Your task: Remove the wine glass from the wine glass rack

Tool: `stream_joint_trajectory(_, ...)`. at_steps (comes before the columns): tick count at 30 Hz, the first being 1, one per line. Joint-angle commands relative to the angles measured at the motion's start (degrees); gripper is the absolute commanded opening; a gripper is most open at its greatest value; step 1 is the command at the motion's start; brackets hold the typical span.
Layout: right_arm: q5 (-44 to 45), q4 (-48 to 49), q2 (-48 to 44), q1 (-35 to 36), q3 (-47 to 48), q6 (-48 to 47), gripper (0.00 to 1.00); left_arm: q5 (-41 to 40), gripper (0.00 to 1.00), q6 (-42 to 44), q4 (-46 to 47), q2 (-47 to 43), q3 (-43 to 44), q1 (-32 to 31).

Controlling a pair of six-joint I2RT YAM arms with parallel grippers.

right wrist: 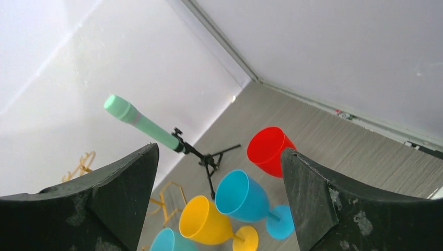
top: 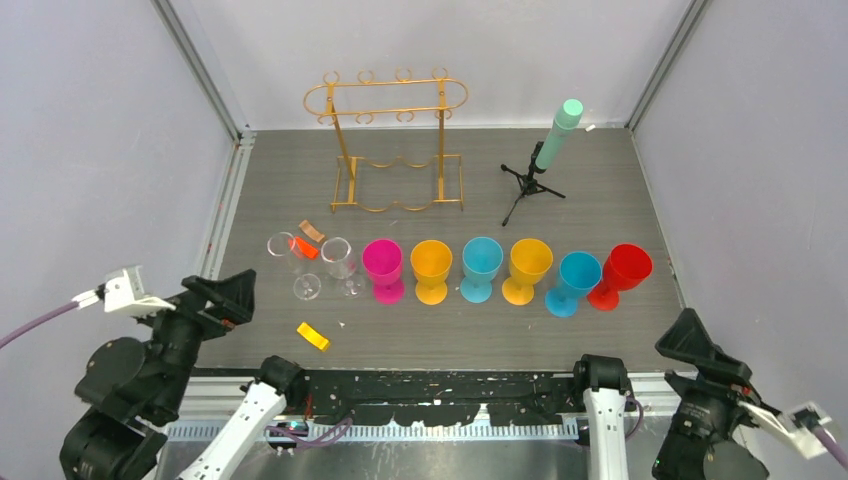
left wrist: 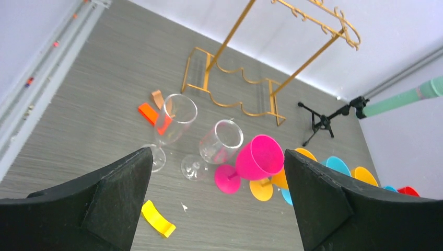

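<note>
One gold wire rack (top: 386,110) stands upright at the far middle of the grey bench (top: 620,200), its wavy base flat on the surface

Eight stemmed glasses stand in one row across the bench, nearer the arms than the rack and well apart from it. Two are clear: one (top: 284,248) at the left end and the second (top: 338,258) just beside it. Six are coloured plastic, going rightwards: one pink (top: 382,262), one orange (top: 431,262), one blue (top: 482,258), one yellow-orange (top: 530,262), a second blue (top: 580,272) and one red (top: 628,266). The last two stand close together, their feet nearly meeting

Three small loose pieces lie on the bench: one red-orange (top: 306,249) between the two clear glasses, one tan (top: 312,232) just behind it, and one yellow (top: 313,336) nearer the arms

One black tripod (top: 530,182) stands to the right of the rack, carrying one tilted green cylinder (top: 560,128)

The left arm (top: 150,360) sits at the near left corner, its jaws spread wide and grasping nothing; the two clear glasses and the pink one show between them in its wrist view. The right arm (top: 705,405) sits at the near right corner, jaws likewise spread wide with nothing between them
</note>
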Motion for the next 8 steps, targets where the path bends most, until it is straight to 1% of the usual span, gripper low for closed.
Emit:
stream_joint_trajectory(1, 5.1, 3.6, -0.4, -0.3, 3.4, 0.2, 0.92, -3.8, 1.00, 3.9, 0.2, -1.4, 1.4, 0.6)
stream_joint_trajectory(5, 6.3, 3.8, 0.0, -0.3, 4.0, -0.9, 0.92, -1.6, 1.00, 5.1, 2.3, -1.5, 0.5, 0.9)
stream_joint_trajectory(8, 6.4, 3.9, 0.2, -0.3, 3.4, -0.8, 0.92, -2.7, 1.00, 4.9, 2.0, -0.3, 0.9, 1.7)
